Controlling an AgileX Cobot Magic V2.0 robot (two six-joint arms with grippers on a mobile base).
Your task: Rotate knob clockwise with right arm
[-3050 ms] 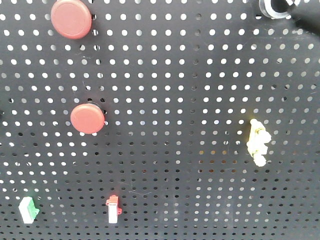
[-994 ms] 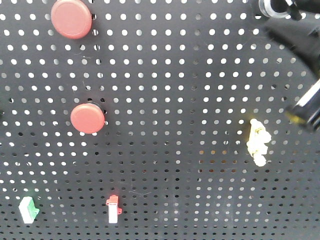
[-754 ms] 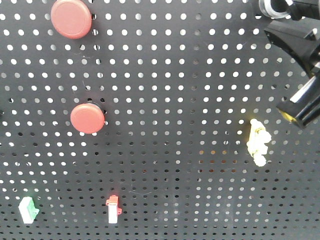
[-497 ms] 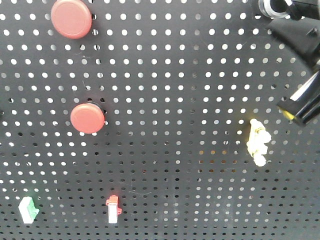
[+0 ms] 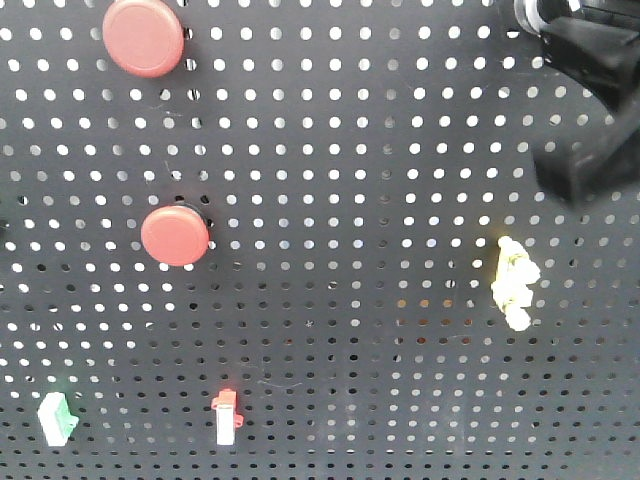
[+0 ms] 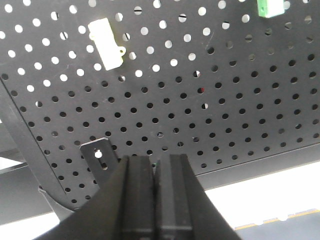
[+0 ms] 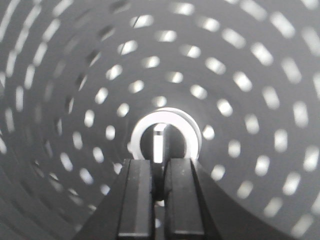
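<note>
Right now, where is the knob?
Front view: the knob sits at the pegboard's top right corner, above the yellow toggle, partly behind the right arm. Right wrist view: centred, at the right gripper.

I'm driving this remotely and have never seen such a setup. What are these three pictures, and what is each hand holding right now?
The machine is a two-armed robot facing a black board full of holes, with switches fixed to it. The wide picture looks straight at that board. It shows two red buttons, a yellow toggle, a green switch and a red switch low down, and the dark right arm at top right. The other two pictures come from cameras on the wrists. The left hand is shut on nothing. The right hand has its fingers on either side of the bar on the knob and seems to be gripping it. The board around it is blurred.
</note>
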